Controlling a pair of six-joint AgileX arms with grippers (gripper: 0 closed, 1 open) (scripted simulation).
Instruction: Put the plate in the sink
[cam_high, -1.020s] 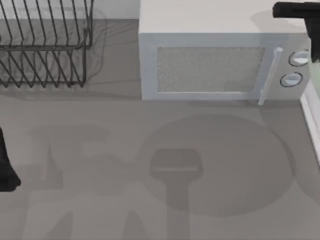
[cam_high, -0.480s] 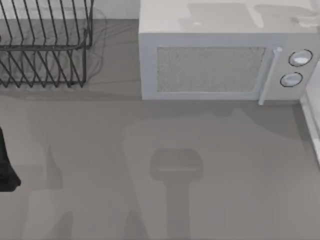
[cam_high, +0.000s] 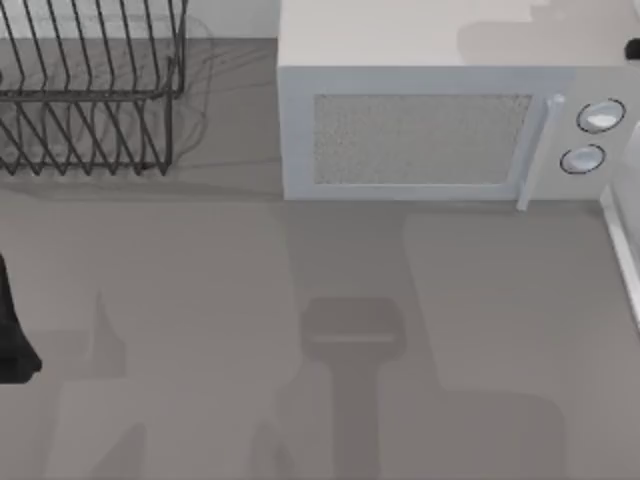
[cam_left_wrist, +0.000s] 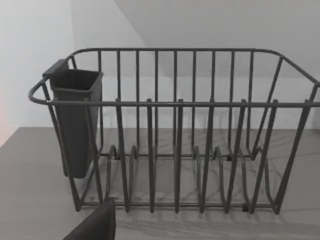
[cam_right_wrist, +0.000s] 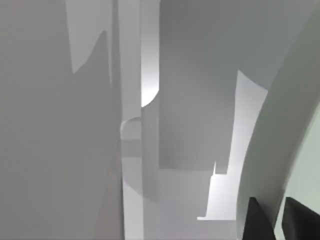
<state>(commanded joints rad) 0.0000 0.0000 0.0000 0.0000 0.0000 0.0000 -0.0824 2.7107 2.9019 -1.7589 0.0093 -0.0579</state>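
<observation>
The large round pale mint-green glossy plate (cam_right_wrist: 300, 145) appears in the right wrist view as a curved rim sweeping past the camera, its edge sitting between the two dark fingertips (cam_right_wrist: 259, 222) of the right pincer (cam_right_wrist: 274, 224), which is clamped on it. Beyond the plate in that view lie pale, straight-edged white surfaces that look like the recessed white-rimmed sink (cam_right_wrist: 135, 150), though I cannot tell how close the plate is to the basin.

In the top view a strip of the sink's white rim (cam_high: 622, 250) runs along the right edge of the grey tabletop (cam_high: 200, 270), just beside the grey box-shaped microwave (cam_high: 440, 130). A second ago the right arm showed as a black bar at the upper right corner above the microwave, with a round shadow spread over the tabletop. Half a second ago that bar had gone and the shadow had turned angular. Now a small black piece of the right arm (cam_high: 632, 48) shows at the right edge, and the shadow has shifted again into straight-edged blocks.

The left arm (cam_high: 12, 330) stays parked at the tabletop's left edge, unchanged, its wrist camera facing the black wire dish rack (cam_left_wrist: 175, 145) with its dark cutlery cup (cam_left_wrist: 75, 120). I cannot tell how the left pincer stands.
</observation>
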